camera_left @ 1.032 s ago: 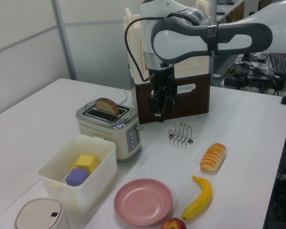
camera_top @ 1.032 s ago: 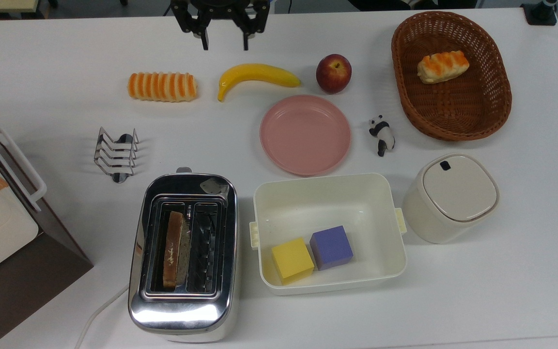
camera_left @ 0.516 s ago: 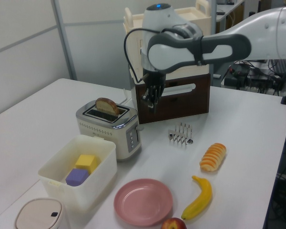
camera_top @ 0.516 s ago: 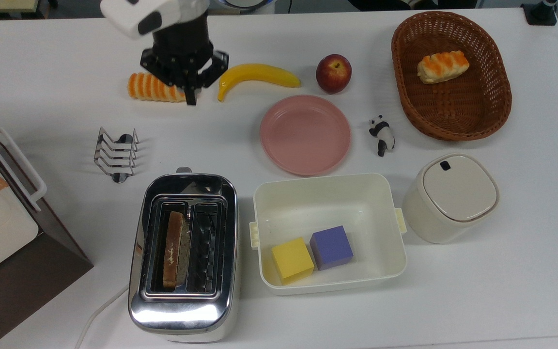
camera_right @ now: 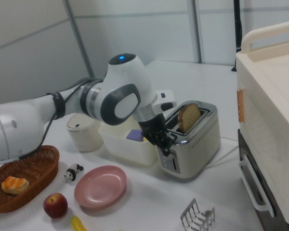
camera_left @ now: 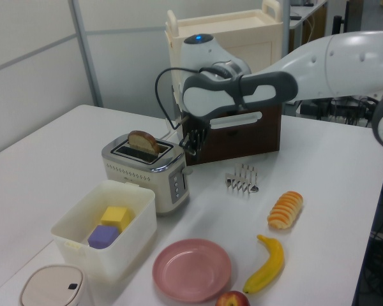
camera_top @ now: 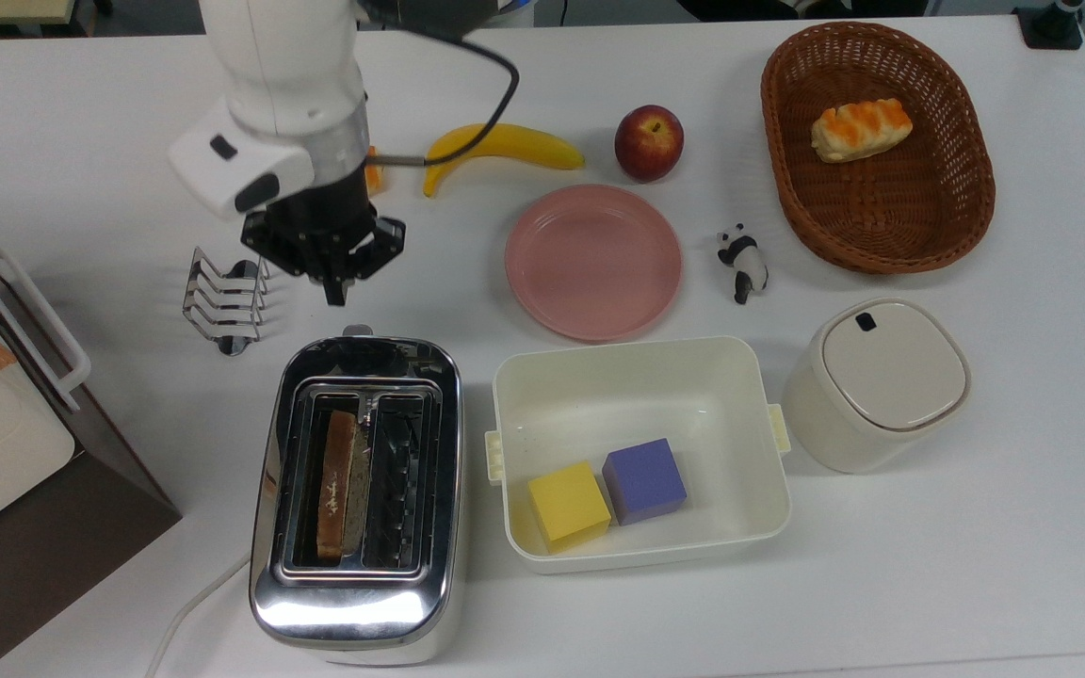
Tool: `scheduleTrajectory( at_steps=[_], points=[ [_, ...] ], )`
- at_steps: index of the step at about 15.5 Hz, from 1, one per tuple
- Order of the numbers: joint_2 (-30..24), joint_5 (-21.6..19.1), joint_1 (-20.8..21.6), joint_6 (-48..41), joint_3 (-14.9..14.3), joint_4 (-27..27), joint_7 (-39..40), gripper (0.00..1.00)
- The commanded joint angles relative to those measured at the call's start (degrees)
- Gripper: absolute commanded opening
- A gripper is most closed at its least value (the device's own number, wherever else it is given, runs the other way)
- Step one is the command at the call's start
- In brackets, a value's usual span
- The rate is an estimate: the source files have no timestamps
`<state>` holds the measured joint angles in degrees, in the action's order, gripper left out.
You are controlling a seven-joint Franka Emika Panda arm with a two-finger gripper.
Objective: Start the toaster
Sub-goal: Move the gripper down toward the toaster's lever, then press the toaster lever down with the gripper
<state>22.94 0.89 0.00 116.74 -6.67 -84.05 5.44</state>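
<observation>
While the gripper (camera_top: 335,294) hangs above the toaster's (camera_top: 357,499) lever end, its fingers look pressed together on nothing.
Chrome and rounded, the toaster sits lower left in the top view, a bread slice (camera_top: 337,482) upright in one slot, white cord (camera_top: 186,612) trailing off. Half a second ago the gripper was higher in the frame, over the striped bun; it has since come down beside the toast rack (camera_top: 225,299).

In the top view, the toaster (camera_top: 357,490) sits near the table's (camera_top: 976,565) bottom edge, a bin (camera_top: 639,377) just right of it, a rack (camera_top: 225,299) above-left, the gripper (camera_top: 335,287) just above its upper end.
</observation>
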Motion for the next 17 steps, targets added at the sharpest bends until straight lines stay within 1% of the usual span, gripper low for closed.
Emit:
scheduleTrajectory(
  at_steps=[1, 2, 5, 7, 9, 11, 13, 15, 16, 17],
  points=[
    [3.60, 0.51, 0.62, 1.82, -0.27, 1.61, 0.98, 0.00],
    [4.56, 0.77, 0.70, 1.83, -0.19, 1.70, 0.98, 0.00],
    [6.94, 3.23, 0.88, 1.83, -0.01, 1.35, 1.06, 0.00],
    [8.87, 3.94, 0.88, 2.78, -0.01, 1.34, 1.68, 0.00],
    [9.58, 4.46, 0.88, 6.12, -0.01, 0.91, 1.68, 0.00],
    [9.50, 4.56, 0.88, 6.66, -0.01, 0.55, 1.77, 0.00],
    [7.14, 4.47, 1.06, 6.05, -0.01, 0.55, 1.68, 0.00],
    [2.39, 3.77, 0.97, 0.01, 0.52, 0.55, 2.03, 0.00],
    [-0.93, 3.24, 1.06, -4.54, 0.69, 0.47, 3.77, 0.00],
    [-2.71, 2.72, 1.14, -8.16, 0.87, 0.47, 5.36, 0.00]
  ],
)
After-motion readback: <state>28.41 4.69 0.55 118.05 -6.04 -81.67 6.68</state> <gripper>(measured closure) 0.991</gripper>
